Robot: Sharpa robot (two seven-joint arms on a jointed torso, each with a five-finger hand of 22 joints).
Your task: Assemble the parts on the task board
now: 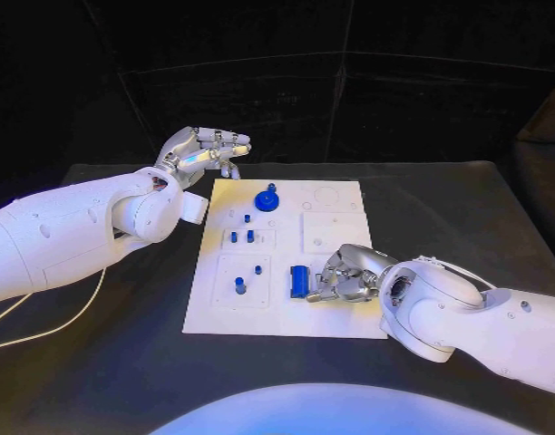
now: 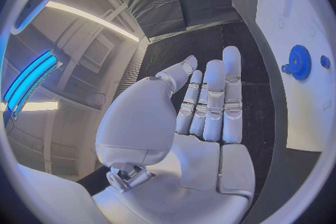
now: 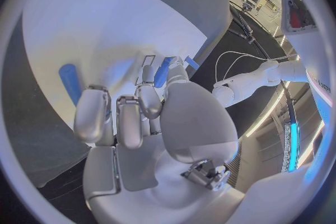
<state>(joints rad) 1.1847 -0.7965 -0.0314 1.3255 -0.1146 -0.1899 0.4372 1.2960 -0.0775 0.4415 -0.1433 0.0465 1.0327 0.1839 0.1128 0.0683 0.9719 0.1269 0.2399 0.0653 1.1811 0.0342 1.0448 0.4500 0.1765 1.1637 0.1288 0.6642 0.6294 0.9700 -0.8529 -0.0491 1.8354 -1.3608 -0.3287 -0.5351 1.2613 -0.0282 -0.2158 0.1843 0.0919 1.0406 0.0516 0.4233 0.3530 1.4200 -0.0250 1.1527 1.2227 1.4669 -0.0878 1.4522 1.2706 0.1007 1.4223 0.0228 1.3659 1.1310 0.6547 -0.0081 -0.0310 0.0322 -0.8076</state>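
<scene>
The white task board (image 1: 330, 313) lies in the middle of the table. On it stand a blue gear (image 1: 267, 201) and several small blue pegs (image 1: 242, 236). A blue cylinder (image 1: 300, 281) lies near the board's front, also seen as the blue cylinder (image 3: 70, 83) in the right wrist view. My right hand (image 1: 343, 276) hovers over the board just right of that cylinder, fingers curled. Nothing sits between its thumb and a fingertip. My left hand (image 1: 206, 150) hovers above the board's far left corner, fingers straight, holding nothing; the gear (image 2: 299, 61) lies to its right.
Shallow recesses (image 1: 327, 232) mark the right half of the board. Black table (image 1: 487, 217) stretches around the board on all sides. A white cable (image 1: 43, 328) trails along the table under my left arm.
</scene>
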